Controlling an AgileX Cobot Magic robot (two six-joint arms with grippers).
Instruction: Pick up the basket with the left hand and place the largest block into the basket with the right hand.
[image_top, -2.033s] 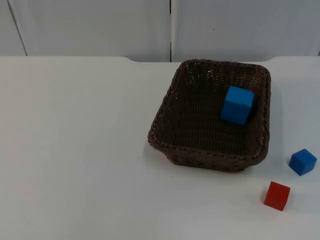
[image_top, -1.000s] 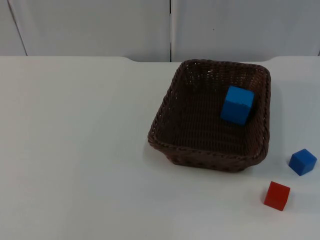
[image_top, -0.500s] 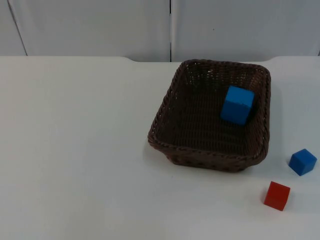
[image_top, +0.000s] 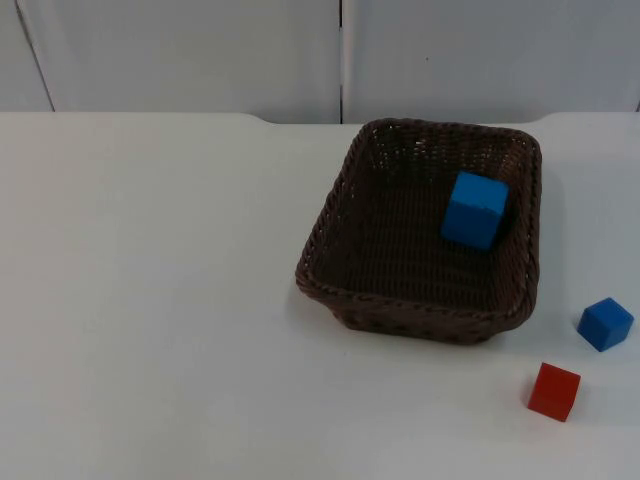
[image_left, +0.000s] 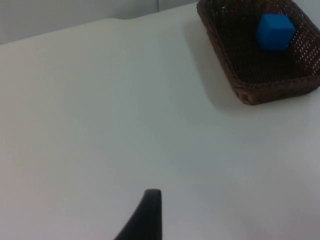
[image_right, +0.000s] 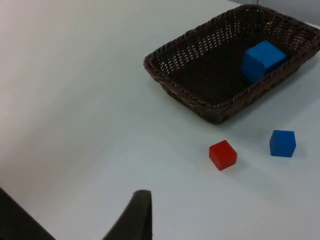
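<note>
A dark brown woven basket (image_top: 400, 318) stands on the white table right of centre. The large blue block (image_top: 474, 208) lies inside it against the right wall. The left wrist view has the basket (image_left: 260, 95) and the block (image_left: 274, 32) far off, with my left gripper (image_left: 150, 210) waiting high over bare table. My right gripper (image_right: 135, 215) also waits well back from the basket (image_right: 185, 92) and the block (image_right: 262, 60). Neither gripper touches or holds anything.
A small blue block (image_top: 605, 323) and a red block (image_top: 554, 390) sit on the table near the basket's front right corner; the right wrist view has them too, blue (image_right: 282, 143) and red (image_right: 222, 155). The grey partition wall (image_top: 200, 50) ends the table.
</note>
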